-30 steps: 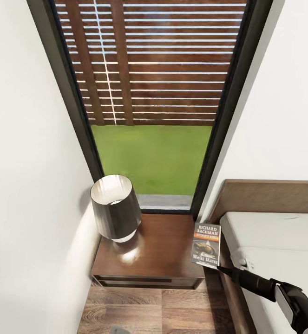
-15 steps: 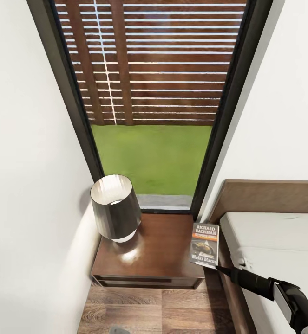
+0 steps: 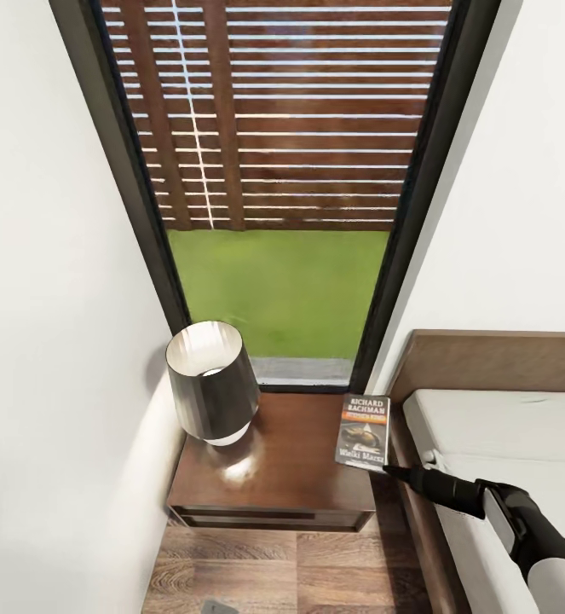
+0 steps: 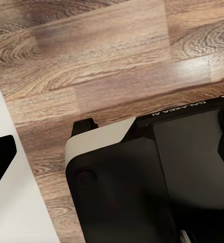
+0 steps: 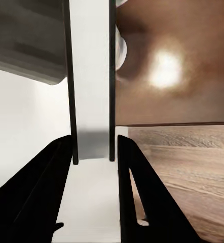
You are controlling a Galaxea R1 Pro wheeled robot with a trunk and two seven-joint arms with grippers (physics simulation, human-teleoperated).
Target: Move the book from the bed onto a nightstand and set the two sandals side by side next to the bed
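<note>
Right gripper (image 3: 390, 467): clamps small dark orange-banded paperback book (image 3: 364, 431), lower centre-right.
Purpose: carry over dark-brown wooden nightstand (image 3: 273, 477) for set-down.

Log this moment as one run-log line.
phase: placing book | right gripper: shut on book, held flat over nightstand right edge | lamp on nightstand | bed at right | left gripper: not seen

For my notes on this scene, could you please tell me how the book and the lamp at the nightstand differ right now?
The book is thin and flat with a printed cover, pinched at its lower corner by the right gripper; the lamp is a rounded dark shade that nothing grips. The book is over the nightstand edge nearest the bed; the lamp stands at the wall-side corner. Both are over the nightstand top.
</note>
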